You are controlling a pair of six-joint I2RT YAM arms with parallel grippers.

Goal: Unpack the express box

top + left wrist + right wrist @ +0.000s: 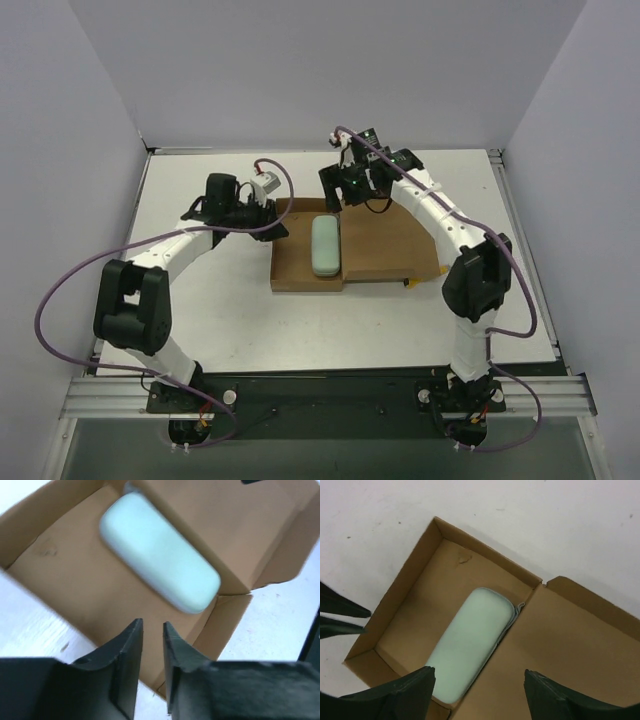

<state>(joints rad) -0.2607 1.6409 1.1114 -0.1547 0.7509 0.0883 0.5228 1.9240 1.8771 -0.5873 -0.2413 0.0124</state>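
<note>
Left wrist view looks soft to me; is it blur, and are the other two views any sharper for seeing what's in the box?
Left wrist: smeared, the pale green case has fuzzy edges. Right wrist: sharper, express box walls crisp, soft shadow inside. Top external: evenly lit, no glare, but small.

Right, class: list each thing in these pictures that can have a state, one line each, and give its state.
express box: open, lid folded flat to the right, lying on the table.
pale green case: closed, lying flat inside the box against the lid-side wall.
left tool: nearly shut, holding nothing, above the box's edge.
right tool: open, holding nothing, above the case.
yellow knife: mostly hidden at the lid's near edge, state unclear.
</note>
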